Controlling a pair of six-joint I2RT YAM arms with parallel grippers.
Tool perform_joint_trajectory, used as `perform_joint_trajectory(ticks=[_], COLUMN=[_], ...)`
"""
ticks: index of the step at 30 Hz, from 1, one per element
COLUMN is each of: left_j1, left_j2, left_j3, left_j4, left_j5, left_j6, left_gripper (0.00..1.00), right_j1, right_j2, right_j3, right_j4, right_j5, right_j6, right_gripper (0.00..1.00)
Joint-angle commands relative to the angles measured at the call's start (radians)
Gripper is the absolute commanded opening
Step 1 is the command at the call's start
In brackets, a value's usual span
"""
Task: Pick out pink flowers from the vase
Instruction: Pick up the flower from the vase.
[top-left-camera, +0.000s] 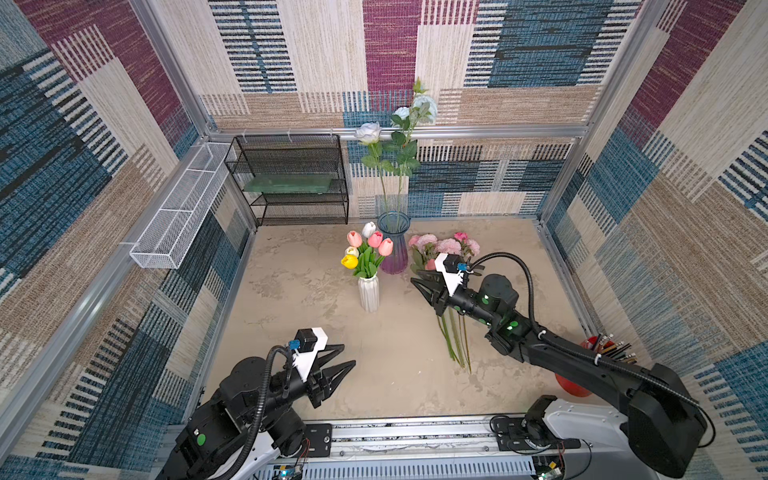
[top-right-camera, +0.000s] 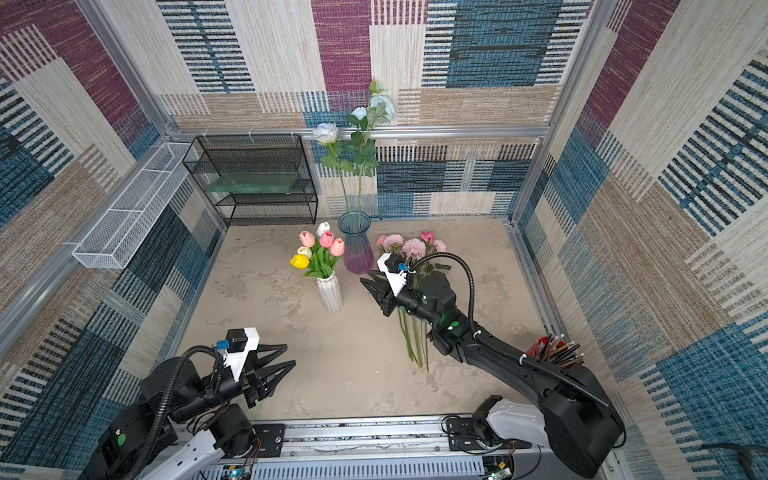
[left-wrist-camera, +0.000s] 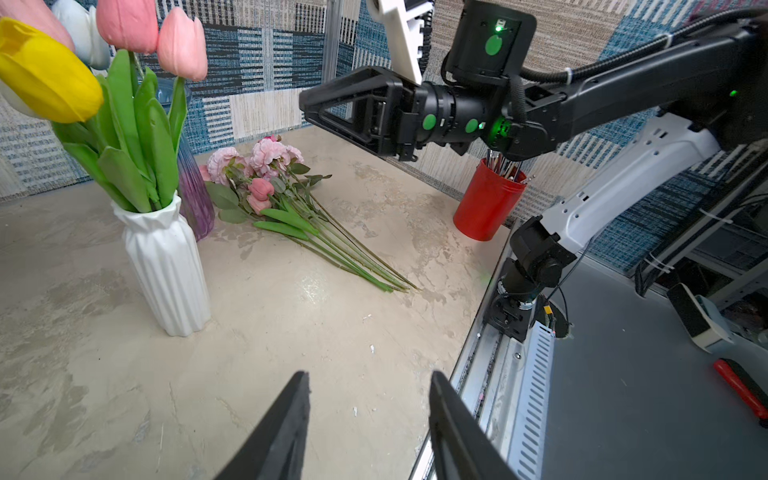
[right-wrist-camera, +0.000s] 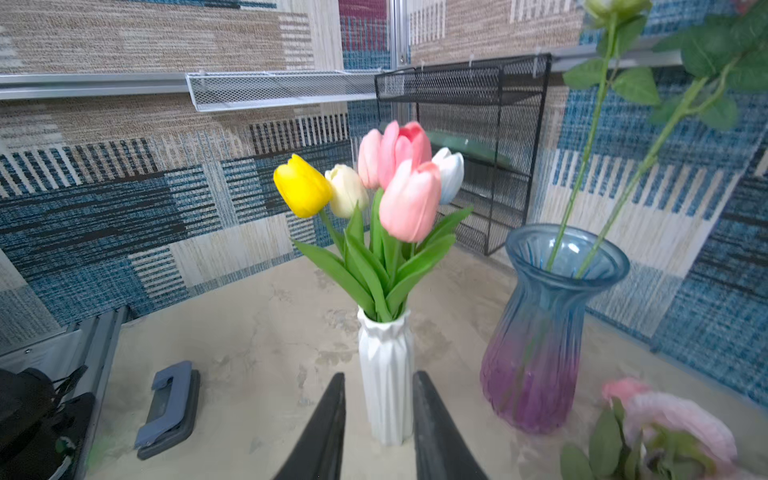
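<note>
The right gripper (top-left-camera: 415, 277), jaws part-open and empty, faces the pink tulips (right-wrist-camera: 409, 199). Tugging one could topple the white vase (right-wrist-camera: 386, 361) or drag the yellow tulip (right-wrist-camera: 301, 187) along. The left gripper (top-left-camera: 349, 354) has its jaws half-open and empty.

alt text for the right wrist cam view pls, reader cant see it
The open, empty right gripper points at a white ribbed vase holding pink tulips among yellow and white tulips. Beside it stands a blue-to-purple glass vase; pink peonies lie on the table.
</note>
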Motion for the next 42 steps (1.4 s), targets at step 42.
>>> perform_joint_trajectory(ticks=[42], left_j1=[0.048], left_j2=[-0.037], left_j3=[-0.006], left_j4=[0.057], left_j5=[0.012], left_j6=[0.037], left_gripper=[0.49], right_j1=[-0.013], right_j2=[0.462], right_j3=[0.27], right_j4=[0.393], right_j5=[-0.119], right_j6=[0.14], right_gripper=[0.0])
